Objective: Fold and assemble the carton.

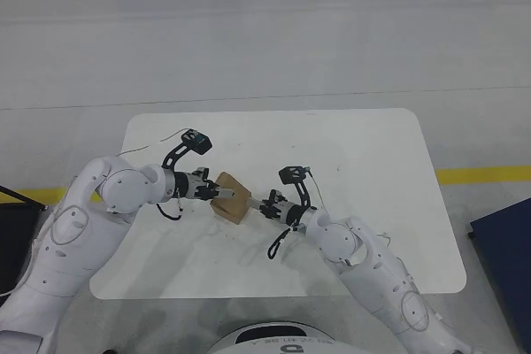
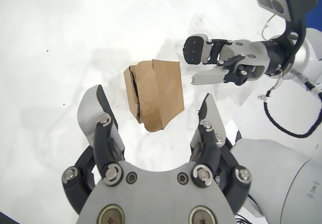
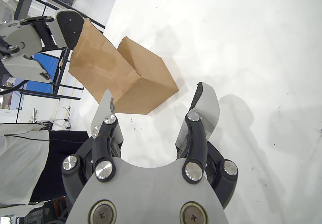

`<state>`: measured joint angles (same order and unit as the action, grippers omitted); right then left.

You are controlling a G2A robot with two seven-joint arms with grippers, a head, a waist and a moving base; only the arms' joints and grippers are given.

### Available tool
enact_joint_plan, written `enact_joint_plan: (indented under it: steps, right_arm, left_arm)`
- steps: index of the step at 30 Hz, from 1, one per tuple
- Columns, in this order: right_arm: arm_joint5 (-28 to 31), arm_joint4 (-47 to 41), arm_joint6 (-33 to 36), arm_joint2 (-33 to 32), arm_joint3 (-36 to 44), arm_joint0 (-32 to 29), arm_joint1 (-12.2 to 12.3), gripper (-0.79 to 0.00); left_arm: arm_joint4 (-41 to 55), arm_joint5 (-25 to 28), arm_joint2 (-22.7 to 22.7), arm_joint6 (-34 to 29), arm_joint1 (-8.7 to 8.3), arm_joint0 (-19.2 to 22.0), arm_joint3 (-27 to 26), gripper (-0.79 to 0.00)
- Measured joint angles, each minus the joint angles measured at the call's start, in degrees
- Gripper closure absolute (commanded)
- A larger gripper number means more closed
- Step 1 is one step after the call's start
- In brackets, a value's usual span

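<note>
A small brown carton (image 1: 232,199) rests on the white table (image 1: 380,159), between my two grippers. In the left wrist view the carton (image 2: 156,91) has a gaping seam along one side, and my left gripper (image 2: 154,98) stands open around it, both fingers apart from the cardboard. My right gripper (image 3: 156,95) is open too, at the carton's (image 3: 143,76) near corner, with one finger just beside its wall. One flap stands up toward the left gripper (image 3: 59,61), whose pad (image 3: 68,26) is right at the flap's edge. From above, the left gripper (image 1: 209,188) and right gripper (image 1: 264,208) flank the carton.
The table (image 3: 226,34) has bare room behind and to the right of the carton. A black metal frame (image 3: 60,76) stands off the table's left edge. A dark blue object (image 1: 518,257) lies on the floor at the right.
</note>
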<state>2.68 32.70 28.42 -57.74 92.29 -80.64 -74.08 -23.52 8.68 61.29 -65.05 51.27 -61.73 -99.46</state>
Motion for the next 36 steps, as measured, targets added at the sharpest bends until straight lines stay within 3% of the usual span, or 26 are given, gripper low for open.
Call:
enact_joint_plan:
  steps: [4, 10, 18, 24, 31, 32, 36]
  right_arm:
    - [0.02, -0.1, -0.4, 0.02, 0.28, -0.59, 0.07, -0.573]
    - [0.25, -0.37, -0.77, 0.29, 0.19, -0.82, 0.09, -0.542]
    - [0.91, -0.59, -1.01, 0.53, -0.21, -0.69, 0.12, -0.57]
    - [1.35, -0.59, -1.31, 0.96, -0.48, -0.33, 0.08, -0.579]
    - [1.97, -0.87, -1.63, 1.64, -1.31, 0.61, -0.08, -0.61]
    - [2.02, -0.84, -1.81, 1.65, -1.37, 0.69, -0.09, -0.613]
    - [2.67, -0.43, -2.69, 1.49, -1.3, 0.61, -0.02, -0.628]
  left_arm:
    - [-0.73, -0.69, -2.61, -0.54, 0.68, 2.14, 0.81, -0.391]
    - [-1.42, -2.69, -5.7, -2.62, 1.58, 5.01, 2.84, -0.336]
    - [-0.39, -3.8, -8.08, -4.12, 2.52, 7.58, 5.38, -0.249]
    - [2.09, -3.78, -8.63, -4.5, 2.95, 8.22, 6.89, -0.135]
    - [7.89, -3.18, -8.06, -3.87, 3.33, 8.19, 10.15, -0.058]
    - [9.17, -2.87, -7.73, -3.6, 3.35, 8.08, 10.59, -0.006]
    - [13.48, -2.32, -6.56, -3.47, 3.33, 7.57, 12.26, 0.0]
